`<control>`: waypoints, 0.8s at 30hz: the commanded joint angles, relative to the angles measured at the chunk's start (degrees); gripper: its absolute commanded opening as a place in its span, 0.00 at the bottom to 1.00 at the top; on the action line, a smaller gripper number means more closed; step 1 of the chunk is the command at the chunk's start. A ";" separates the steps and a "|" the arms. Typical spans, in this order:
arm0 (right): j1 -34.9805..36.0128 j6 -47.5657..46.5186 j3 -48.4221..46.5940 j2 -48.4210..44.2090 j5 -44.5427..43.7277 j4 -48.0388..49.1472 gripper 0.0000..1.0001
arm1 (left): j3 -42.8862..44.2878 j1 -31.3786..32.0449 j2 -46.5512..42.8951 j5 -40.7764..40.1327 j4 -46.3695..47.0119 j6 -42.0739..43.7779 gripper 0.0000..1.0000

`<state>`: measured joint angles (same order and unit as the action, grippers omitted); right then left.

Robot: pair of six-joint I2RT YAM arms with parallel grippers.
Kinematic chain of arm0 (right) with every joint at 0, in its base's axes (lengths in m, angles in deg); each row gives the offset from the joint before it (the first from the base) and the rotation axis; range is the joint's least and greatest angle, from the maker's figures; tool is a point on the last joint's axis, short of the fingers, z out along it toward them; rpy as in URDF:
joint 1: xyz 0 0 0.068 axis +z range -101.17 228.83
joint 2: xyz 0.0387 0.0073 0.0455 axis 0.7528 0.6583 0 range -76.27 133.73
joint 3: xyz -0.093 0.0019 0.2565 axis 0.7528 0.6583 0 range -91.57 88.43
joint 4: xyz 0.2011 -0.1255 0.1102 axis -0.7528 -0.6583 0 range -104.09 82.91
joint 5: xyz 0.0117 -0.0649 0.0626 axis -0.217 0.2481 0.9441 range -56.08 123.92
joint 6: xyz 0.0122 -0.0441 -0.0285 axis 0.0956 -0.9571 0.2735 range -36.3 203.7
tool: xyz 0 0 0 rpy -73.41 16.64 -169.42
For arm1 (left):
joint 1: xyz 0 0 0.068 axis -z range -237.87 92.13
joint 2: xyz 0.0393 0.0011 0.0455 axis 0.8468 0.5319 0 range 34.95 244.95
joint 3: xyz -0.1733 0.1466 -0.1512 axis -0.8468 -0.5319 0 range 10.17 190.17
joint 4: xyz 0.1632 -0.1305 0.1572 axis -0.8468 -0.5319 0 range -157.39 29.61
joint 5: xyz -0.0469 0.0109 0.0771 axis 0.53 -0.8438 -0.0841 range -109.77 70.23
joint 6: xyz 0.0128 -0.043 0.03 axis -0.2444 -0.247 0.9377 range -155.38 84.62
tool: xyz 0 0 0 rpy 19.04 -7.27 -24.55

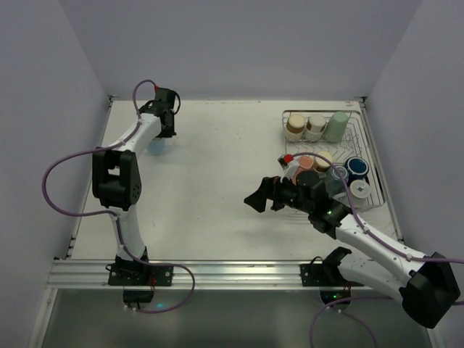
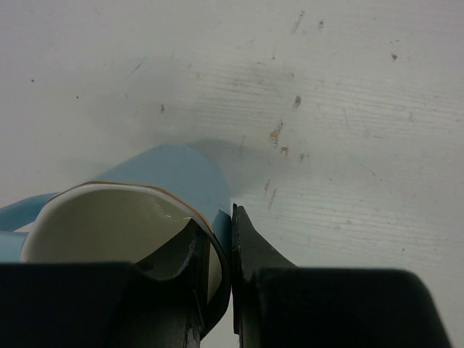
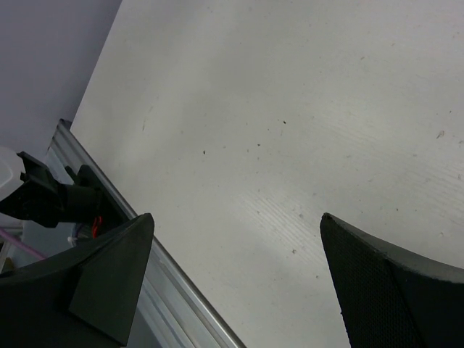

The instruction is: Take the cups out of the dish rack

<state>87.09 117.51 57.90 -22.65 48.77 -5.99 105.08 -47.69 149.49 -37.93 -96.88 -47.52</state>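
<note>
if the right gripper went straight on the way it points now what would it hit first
Probably the bare table: the open right gripper frames only tabletop, with nothing else in that line. How far off the surface lies is unclear.

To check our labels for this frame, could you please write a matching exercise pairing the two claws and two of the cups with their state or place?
Things:
1 left claw
2 right claw
3 pale green cup
4 light blue cup

States or places:
A in the far row of the dish rack
B open, holding nothing
C outside the rack, at far left, gripped by its wall
D shut on a cup's rim

Pairs: 1-D, 2-B, 3-A, 4-C
</note>
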 commanded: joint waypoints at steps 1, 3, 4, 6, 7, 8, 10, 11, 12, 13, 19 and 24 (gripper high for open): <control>0.32 -1.46 -1.99 0.51 -0.44 -0.05 0.99 | 3.26 -2.61 0.68 -3.38 -0.60 3.27 0.00; 0.32 -1.63 -2.00 0.43 -0.70 -0.31 0.99 | 2.74 -3.14 1.21 -2.60 0.10 3.00 0.00; 0.24 -1.63 -2.00 -0.01 -0.96 -0.49 0.99 | 2.21 -3.58 1.21 -2.15 0.80 2.74 0.00; 0.32 -1.63 -2.00 -0.45 -1.67 -0.75 0.99 | 1.24 -4.19 0.95 -0.93 1.86 2.13 0.04; 0.24 -1.63 -2.17 -0.45 -1.76 -0.93 0.99 | 0.19 -4.37 0.77 -0.66 2.82 1.86 0.06; 0.32 -1.72 -2.26 -0.54 -1.84 -0.93 0.99 | -0.34 -4.55 0.25 -0.31 3.35 1.51 0.11; 0.32 -1.72 -2.70 -0.80 -2.11 -1.97 0.99 | -1.74 -5.07 -0.37 0.48 4.58 1.16 0.18; 0.24 -1.81 -2.79 -0.89 -2.63 -2.59 0.99 | -2.01 -5.25 -1.07 1.70 4.85 0.46 0.26; 0.32 -1.72 -3.22 -0.98 -2.81 -2.77 0.99 | -2.27 -5.77 -1.42 2.67 5.02 0.19 0.29; 0.24 -1.90 -3.49 -1.24 -3.07 -3.47 0.99 | -2.54 -6.04 -1.86 3.29 5.46 -0.16 0.32; 0.32 -2.60 -5.60 -3.17 -7.02 -8.12 0.99 | -3.24 -6.40 -5.29 3.47 6.34 -0.86 0.54; 0.15 -3.65 -8.32 -5.19 -13.78 -13.57 0.99 | -5.61 -6.40 -11.61 5.32 8.63 -2.44 0.77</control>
<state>87.07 115.56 53.22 -25.99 41.30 -15.10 100.14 -53.84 144.05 -34.43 -92.05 -48.66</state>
